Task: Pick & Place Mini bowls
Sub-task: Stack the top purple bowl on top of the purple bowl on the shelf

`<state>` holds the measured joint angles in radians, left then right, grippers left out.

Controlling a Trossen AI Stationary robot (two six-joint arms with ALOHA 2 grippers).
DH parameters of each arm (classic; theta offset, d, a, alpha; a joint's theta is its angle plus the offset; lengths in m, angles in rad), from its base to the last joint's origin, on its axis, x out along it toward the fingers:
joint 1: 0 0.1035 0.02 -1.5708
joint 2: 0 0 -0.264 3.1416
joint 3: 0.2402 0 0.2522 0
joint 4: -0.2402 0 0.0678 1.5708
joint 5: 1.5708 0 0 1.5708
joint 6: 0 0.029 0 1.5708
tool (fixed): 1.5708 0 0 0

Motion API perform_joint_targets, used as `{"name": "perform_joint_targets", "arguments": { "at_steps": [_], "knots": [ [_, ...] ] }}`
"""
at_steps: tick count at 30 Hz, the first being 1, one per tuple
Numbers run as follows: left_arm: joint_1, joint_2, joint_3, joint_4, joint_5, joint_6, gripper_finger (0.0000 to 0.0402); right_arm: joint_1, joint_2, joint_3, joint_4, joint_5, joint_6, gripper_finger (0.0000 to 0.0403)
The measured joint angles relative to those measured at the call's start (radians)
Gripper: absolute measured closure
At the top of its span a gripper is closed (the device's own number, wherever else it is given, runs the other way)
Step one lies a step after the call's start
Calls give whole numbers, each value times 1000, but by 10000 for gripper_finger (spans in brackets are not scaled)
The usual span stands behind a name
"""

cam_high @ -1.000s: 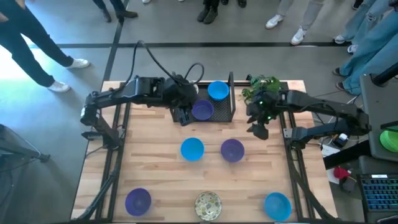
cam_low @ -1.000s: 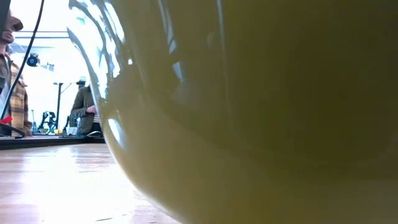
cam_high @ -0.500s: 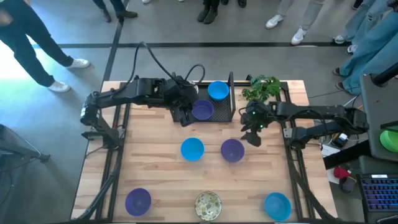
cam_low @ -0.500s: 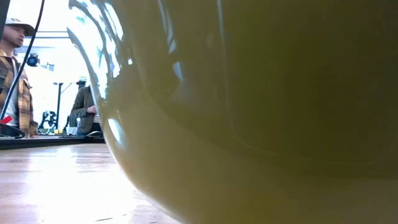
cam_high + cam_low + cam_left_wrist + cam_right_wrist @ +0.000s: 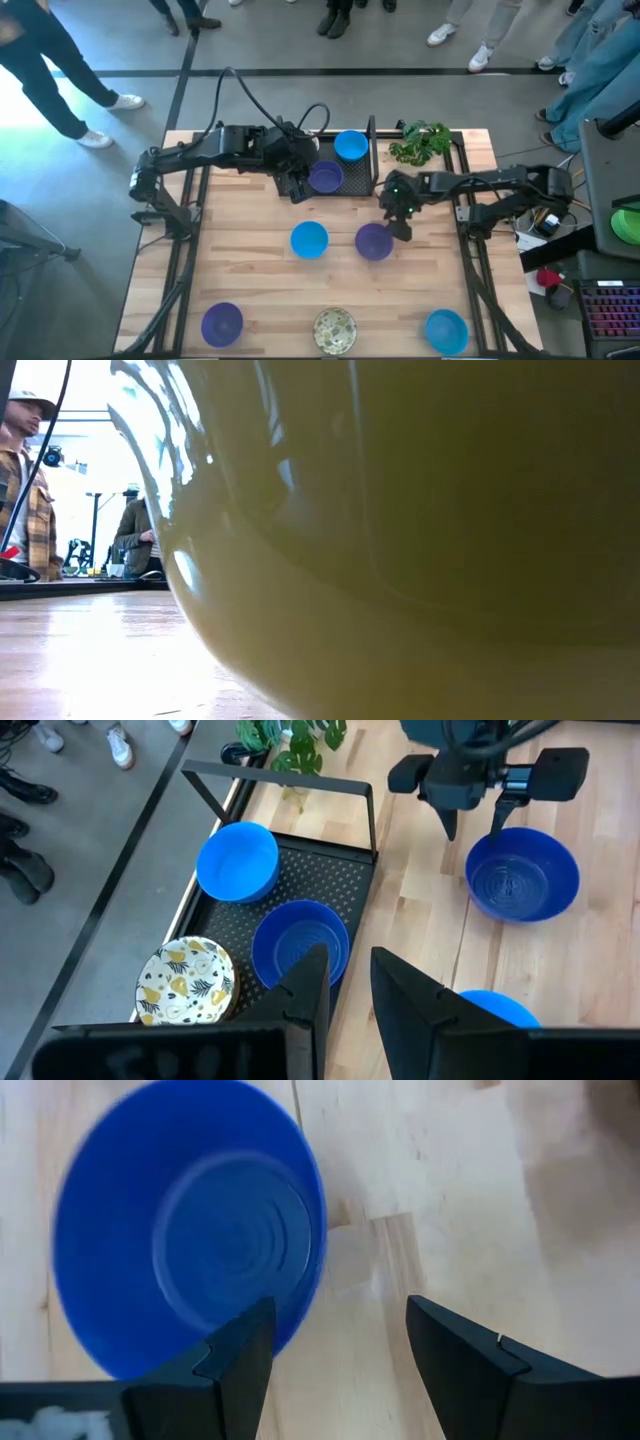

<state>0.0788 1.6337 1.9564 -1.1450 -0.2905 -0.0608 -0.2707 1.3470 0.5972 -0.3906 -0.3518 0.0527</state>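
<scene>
Presently, the right gripper [image 5: 399, 222] hangs over the purple bowl [image 5: 374, 241] at mid-table, jaws about half open and holding nothing; in its own wrist view one finger [image 5: 235, 1360] overlaps that bowl's rim [image 5: 190, 1230], though contact cannot be confirmed. The left gripper [image 5: 297, 187] sits at the near-left corner of the black mesh tray [image 5: 362, 186], jaws partly parted and nothing seen between them. Inside the tray lie a second purple bowl [image 5: 325, 177], a blue bowl [image 5: 350, 146] and a speckled cream bowl [image 5: 186, 982]; the last is hidden beneath the left arm in the high view. A blue bowl [image 5: 309, 240] rests beside the mid-table purple one. Along the near edge stand a purple bowl [image 5: 222, 324], a speckled bowl [image 5: 335, 330] and a blue bowl [image 5: 446, 331]. The low view is almost wholly blocked by one close bowl wall [image 5: 420, 560].
</scene>
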Motion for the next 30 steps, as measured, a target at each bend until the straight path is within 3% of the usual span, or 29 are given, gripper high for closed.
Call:
{"name": "perform_joint_targets", "arguments": {
  "at_steps": [7,11,20,30],
  "knots": [
    [0,0,0,0,0,1,330,12,78,5,9,0,30,183],
    [0,0,0,-1,0,1,330,19,104,10,8,2,45,207],
    [0,0,0,-2,0,8,330,26,115,16,8,1,72,380],
    [0,0,0,0,0,11,330,26,-22,92,-131,42,121,394]
  ]
}}
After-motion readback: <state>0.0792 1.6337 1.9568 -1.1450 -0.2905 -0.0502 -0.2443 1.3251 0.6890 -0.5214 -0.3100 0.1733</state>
